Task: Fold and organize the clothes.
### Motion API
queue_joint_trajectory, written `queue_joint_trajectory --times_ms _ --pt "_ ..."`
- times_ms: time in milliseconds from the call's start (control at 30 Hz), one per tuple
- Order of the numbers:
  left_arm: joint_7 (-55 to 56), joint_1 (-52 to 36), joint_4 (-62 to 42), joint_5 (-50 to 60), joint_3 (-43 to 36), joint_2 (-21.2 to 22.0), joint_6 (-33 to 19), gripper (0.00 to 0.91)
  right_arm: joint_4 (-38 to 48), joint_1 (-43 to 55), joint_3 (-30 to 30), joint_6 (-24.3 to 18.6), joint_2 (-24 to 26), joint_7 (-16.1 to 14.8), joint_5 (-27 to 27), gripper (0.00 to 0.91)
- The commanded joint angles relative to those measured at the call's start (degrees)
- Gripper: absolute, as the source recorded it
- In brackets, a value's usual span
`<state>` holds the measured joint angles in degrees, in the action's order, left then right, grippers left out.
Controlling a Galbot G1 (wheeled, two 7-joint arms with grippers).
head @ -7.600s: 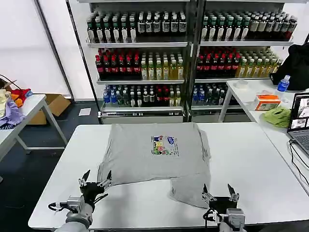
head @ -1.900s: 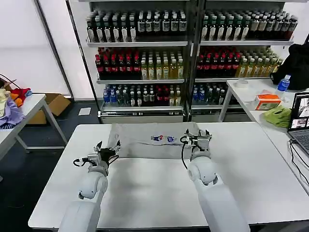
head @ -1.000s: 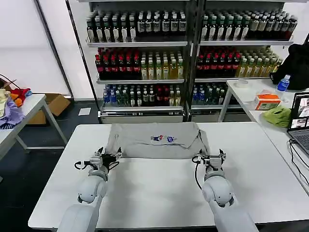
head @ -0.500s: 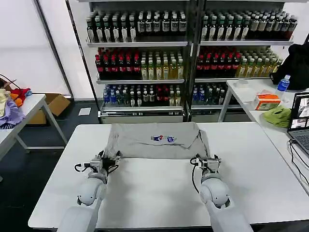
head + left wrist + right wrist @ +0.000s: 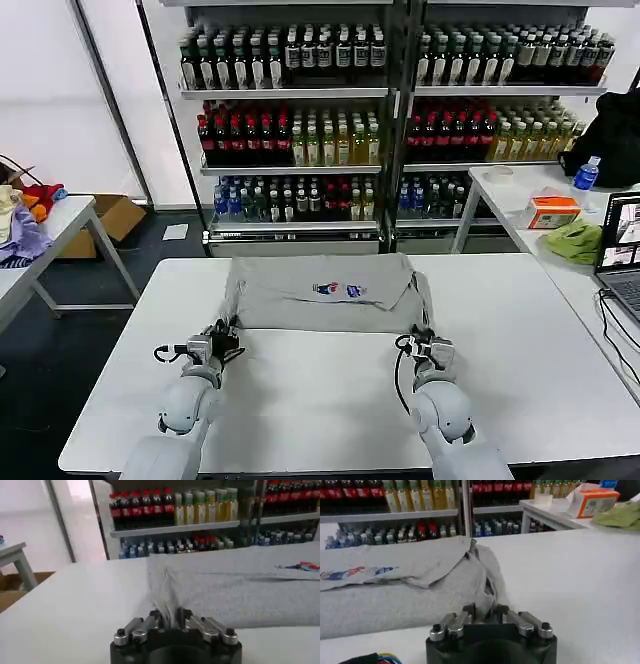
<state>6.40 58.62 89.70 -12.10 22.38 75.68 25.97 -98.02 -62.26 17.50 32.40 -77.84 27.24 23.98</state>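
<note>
A light grey shirt lies folded into a wide band across the far half of the white table, its small multicoloured print facing up. My left gripper is shut on the shirt's near left corner. In the left wrist view, grey fabric bunches up between the closed fingers of the left gripper. My right gripper is shut on the near right corner. The right wrist view has a fold of the shirt pinched in the right gripper.
Shelves of bottles stand behind the table. A side table on the right holds an orange box, a lime-green cloth and a laptop. Coloured fabrics lie on a table at left, a cardboard box beside it.
The shirt's near half was folded over to the far side earlier. Both grippers then came back to the near edge, closed on its two corners, and have drawn slightly toward me.
</note>
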Motion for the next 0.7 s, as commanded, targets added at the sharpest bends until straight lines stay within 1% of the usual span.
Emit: queue_joint_trajectory --times_ms 33,67,133,167,233,300,333,367,467,700 --pt "-0.01 2.76 3.34 0.28 0.20 0.06 -0.80 0.010 -3.07 -2.51 0.10 -0.18 -0.05 0.29 -0.74 0.000" --pt "0.10 3.34 4.66 0.26 0.44 0.07 -1.24 0.010 -4.38 -3.26 0.24 -0.36 -0.02 0.46 -1.72 0.000" --pt "0.09 4.95 7.21 0.13 0.56 -0.24 -1.68 0.010 -5.72 -4.25 0.37 -0.42 0.10 0.63 -2.24 0.000" --pt "0.12 5.55 8.59 0.15 0.69 -0.38 -1.87 0.010 -8.23 -5.12 0.43 -0.34 0.14 0.90 -2.54 0.000" --pt "0.16 7.33 11.25 0.12 1.08 -0.58 -2.15 0.010 -10.38 -5.88 0.47 -0.15 0.23 1.32 -2.62 0.000" --pt "0.18 9.75 15.22 0.51 2.21 -0.09 -2.62 0.010 -17.42 -8.13 0.23 0.41 0.36 3.27 -2.87 0.000" --pt "0.12 11.66 19.11 0.41 2.87 0.54 -2.77 0.010 -19.14 -9.24 0.14 0.71 0.30 3.64 -3.26 0.000" --pt "0.11 13.87 22.00 0.21 3.06 0.96 -2.68 0.010 -23.02 -11.54 -0.03 0.73 0.27 3.75 -3.97 0.000" --pt "-0.01 19.48 28.38 1.19 3.28 1.54 -3.12 0.010 -29.12 -15.75 0.09 0.77 0.50 4.94 -4.35 0.000" --pt "0.91 30.35 34.16 3.17 6.53 -0.28 -3.36 0.010 -34.39 -26.43 0.70 0.80 4.90 7.14 -5.49 0.000"
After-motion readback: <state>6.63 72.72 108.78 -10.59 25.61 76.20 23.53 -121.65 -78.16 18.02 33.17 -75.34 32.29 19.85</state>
